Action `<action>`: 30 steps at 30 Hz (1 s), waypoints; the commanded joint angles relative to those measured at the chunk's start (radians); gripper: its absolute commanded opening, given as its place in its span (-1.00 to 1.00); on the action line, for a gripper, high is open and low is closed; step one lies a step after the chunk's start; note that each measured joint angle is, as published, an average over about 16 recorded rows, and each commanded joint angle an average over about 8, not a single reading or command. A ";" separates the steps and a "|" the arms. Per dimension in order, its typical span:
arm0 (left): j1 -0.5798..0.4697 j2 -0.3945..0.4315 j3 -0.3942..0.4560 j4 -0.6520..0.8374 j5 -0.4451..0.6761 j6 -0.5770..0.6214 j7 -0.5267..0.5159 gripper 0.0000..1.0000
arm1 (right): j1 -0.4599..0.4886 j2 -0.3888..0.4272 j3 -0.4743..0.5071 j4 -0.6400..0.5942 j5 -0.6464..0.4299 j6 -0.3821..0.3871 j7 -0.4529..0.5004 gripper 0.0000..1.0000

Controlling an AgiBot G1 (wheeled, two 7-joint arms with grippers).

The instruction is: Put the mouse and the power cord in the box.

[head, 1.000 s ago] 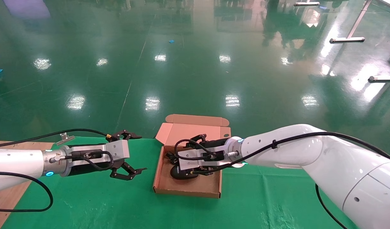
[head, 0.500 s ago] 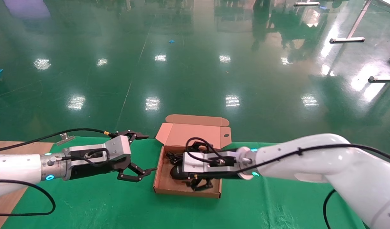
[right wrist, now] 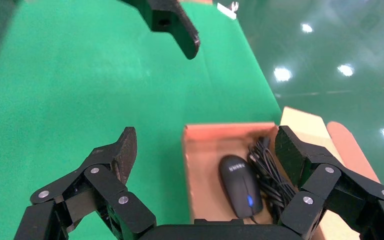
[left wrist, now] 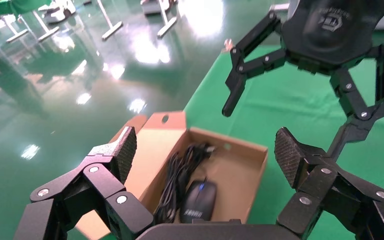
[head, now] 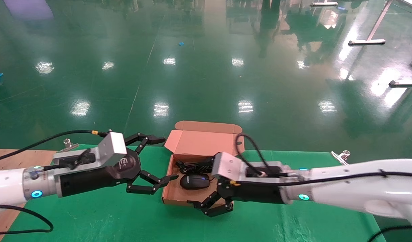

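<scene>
My right gripper [head: 211, 205] is wide open and holds nothing, low by the near wall of the box [head: 179, 201]. My left gripper [head: 158, 161] waits open beside it. The mouse [head: 194, 181] and the power cord [head: 192, 165] lie inside, so I think closing the lid [head: 206, 141] comes next.

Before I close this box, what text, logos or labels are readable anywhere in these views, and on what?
No text can be read for certain.
Mouse: short pale brand word near its rear end, too blurred to read; blue mark, no text.
Right gripper body, seen from the left wrist: embossed logo, illegible.
Left gripper body: grey-white emblem, too small.
Box: no print visible.
</scene>
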 commanded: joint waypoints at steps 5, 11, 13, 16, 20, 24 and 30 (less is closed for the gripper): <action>0.054 -0.048 -0.080 -0.123 -0.011 0.037 -0.108 1.00 | -0.058 0.076 0.105 0.071 0.063 -0.082 0.051 1.00; 0.108 -0.096 -0.159 -0.246 -0.022 0.074 -0.215 1.00 | -0.116 0.152 0.209 0.142 0.125 -0.165 0.102 1.00; 0.126 -0.112 -0.186 -0.287 -0.026 0.086 -0.251 1.00 | -0.135 0.177 0.244 0.165 0.146 -0.192 0.119 1.00; 0.153 -0.136 -0.225 -0.348 -0.032 0.105 -0.304 1.00 | -0.164 0.215 0.296 0.200 0.177 -0.233 0.144 1.00; 0.189 -0.167 -0.278 -0.430 -0.039 0.130 -0.376 1.00 | -0.203 0.266 0.366 0.247 0.219 -0.288 0.178 1.00; 0.225 -0.199 -0.332 -0.512 -0.047 0.154 -0.448 1.00 | -0.242 0.317 0.435 0.295 0.261 -0.343 0.213 1.00; 0.274 -0.243 -0.405 -0.625 -0.057 0.188 -0.547 1.00 | -0.295 0.386 0.531 0.360 0.318 -0.419 0.259 1.00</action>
